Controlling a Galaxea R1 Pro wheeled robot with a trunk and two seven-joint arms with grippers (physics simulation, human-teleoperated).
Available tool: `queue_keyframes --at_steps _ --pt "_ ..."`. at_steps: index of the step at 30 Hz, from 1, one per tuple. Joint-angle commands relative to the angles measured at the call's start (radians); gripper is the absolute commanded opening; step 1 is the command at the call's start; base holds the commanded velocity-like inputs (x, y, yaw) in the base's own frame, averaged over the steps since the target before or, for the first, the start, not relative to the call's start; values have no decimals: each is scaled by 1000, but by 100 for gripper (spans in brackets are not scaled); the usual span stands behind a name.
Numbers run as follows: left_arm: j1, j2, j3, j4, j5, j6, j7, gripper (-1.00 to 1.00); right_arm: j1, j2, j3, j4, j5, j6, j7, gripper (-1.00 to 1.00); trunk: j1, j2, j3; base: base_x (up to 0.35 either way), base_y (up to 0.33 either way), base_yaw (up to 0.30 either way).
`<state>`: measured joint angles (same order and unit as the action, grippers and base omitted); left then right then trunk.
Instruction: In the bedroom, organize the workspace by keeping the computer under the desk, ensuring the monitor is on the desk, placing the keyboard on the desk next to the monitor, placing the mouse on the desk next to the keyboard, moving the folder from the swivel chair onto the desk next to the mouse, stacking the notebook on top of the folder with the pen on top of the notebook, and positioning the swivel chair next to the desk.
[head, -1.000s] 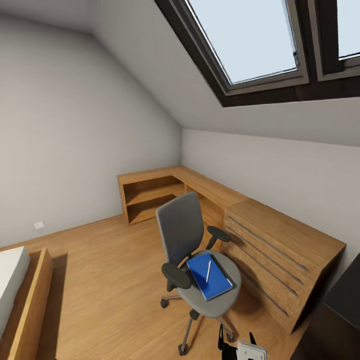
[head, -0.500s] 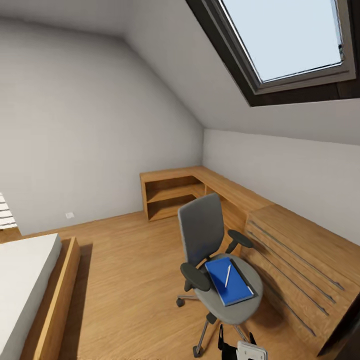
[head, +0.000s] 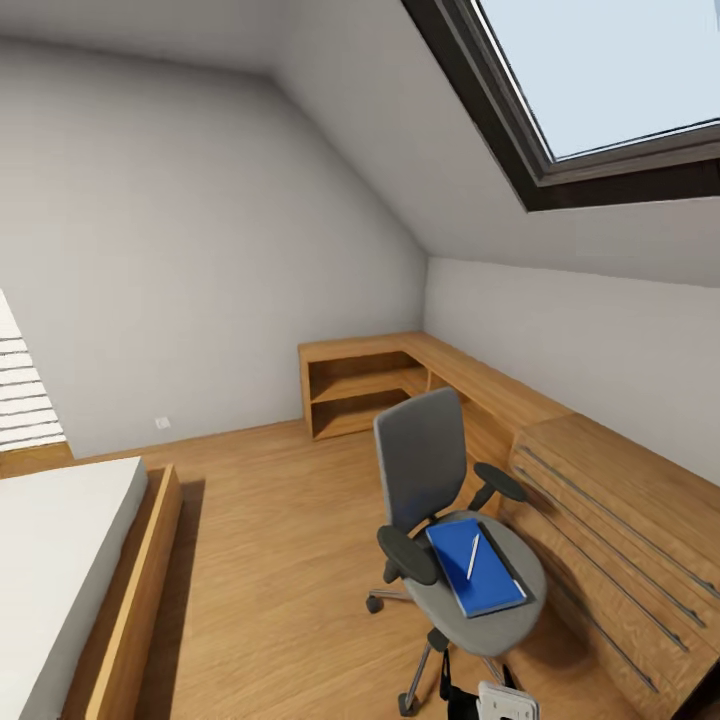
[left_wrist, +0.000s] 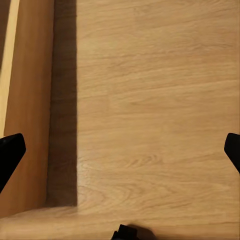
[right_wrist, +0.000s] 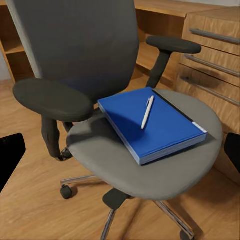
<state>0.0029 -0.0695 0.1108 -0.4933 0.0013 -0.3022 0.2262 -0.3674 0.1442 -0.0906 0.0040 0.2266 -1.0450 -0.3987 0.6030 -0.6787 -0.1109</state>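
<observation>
folder: lies flat on the chair seat, about the middle of the seat in the head view; it is the thing to be lifted off first, so its place on the seat sets where the robot must stand.
pen: rests slantwise on top of the folder, loose, so it would likely roll off if the folder were tipped; best taken separately, I judge.
notebook: only a dark strip shows along the folder's far long edge; whether it lies under the folder or beside it cannot be told.
chair: stands on the wood floor just beside the drawer chest, back upright, seat turned toward the robot at about 5 o'clock in the head view.
drawer chest: light wood, at 3 to 4 o'clock of the chair; not the black table the task needs.
shelves: light wood, in the room's corner at 12 o'clock behind the chair.
bed: at 8 o'clock, well apart from the chair.
right gripper: fingers spread wide, holding nothing, aimed at the seat.
left gripper: fingers wide, holding nothing, hanging over bare floor beside the bed frame.
step: approach to the chair, nothing grasped yet.
</observation>
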Motion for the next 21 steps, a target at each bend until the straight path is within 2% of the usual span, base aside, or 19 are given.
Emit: queue_keyframes --at_steps 1,17,20,21 --pt "0 -1 2 -1 0 -2 0 100 -1 -1 -7 1 11 -2 -4 100 0 -1 -1 0 0 11" --pt "0 0 -3 2 0 -3 1 100 -1 -5 -8 0 8 1 -5 100 0 -1 -2 0 0 2" --pt "0 -5 -1 -39 5 2 3 100 -2 -5 -9 -19 9 10 -5 100 0 -1 -2 0 0 0" --pt "0 -16 0 -221 7 47 2 100 -18 -6 -9 -105 7 168 -6 100 0 -1 -2 0 0 0"
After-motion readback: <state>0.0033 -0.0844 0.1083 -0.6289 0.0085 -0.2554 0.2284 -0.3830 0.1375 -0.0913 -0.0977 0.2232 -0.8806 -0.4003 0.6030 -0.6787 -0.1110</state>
